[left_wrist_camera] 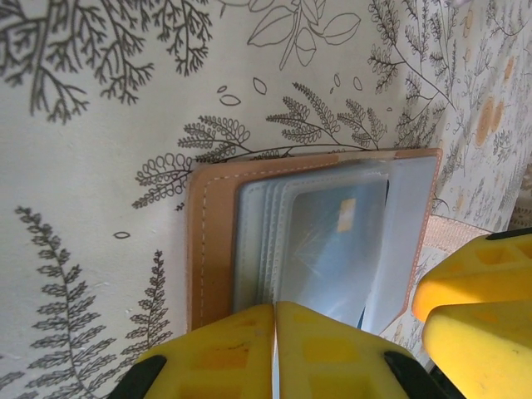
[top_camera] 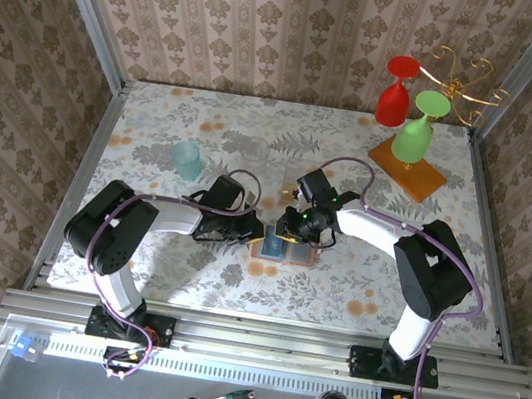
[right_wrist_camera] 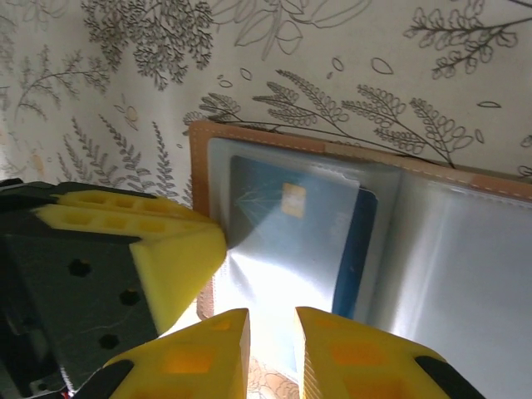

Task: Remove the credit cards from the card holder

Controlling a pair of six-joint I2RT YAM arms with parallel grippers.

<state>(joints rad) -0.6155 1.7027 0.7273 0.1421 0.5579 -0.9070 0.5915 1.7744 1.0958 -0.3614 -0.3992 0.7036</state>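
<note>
The card holder (top_camera: 283, 250) lies open on the floral tablecloth between my two grippers. Its tan border (left_wrist_camera: 212, 241) frames clear plastic sleeves. One of the credit cards, blue with a gold chip (right_wrist_camera: 283, 224), sits inside a sleeve, and a dark blue strip of it shows bare along one side. My left gripper (left_wrist_camera: 274, 309) is nearly shut, fingertips close together over the holder's edge. I cannot tell if it pinches a sleeve. My right gripper (right_wrist_camera: 273, 320) stands slightly open near the holder's middle, with glossy sleeve showing in the gap. The left gripper's yellow finger (right_wrist_camera: 179, 253) rests beside it.
A teal cup (top_camera: 187, 160) stands left of centre. At the back right an orange wooden slab (top_camera: 431, 180) carries a gold rack (top_camera: 461, 84) with a red goblet (top_camera: 395, 93) and a green goblet (top_camera: 417, 130). Patterned walls enclose the table.
</note>
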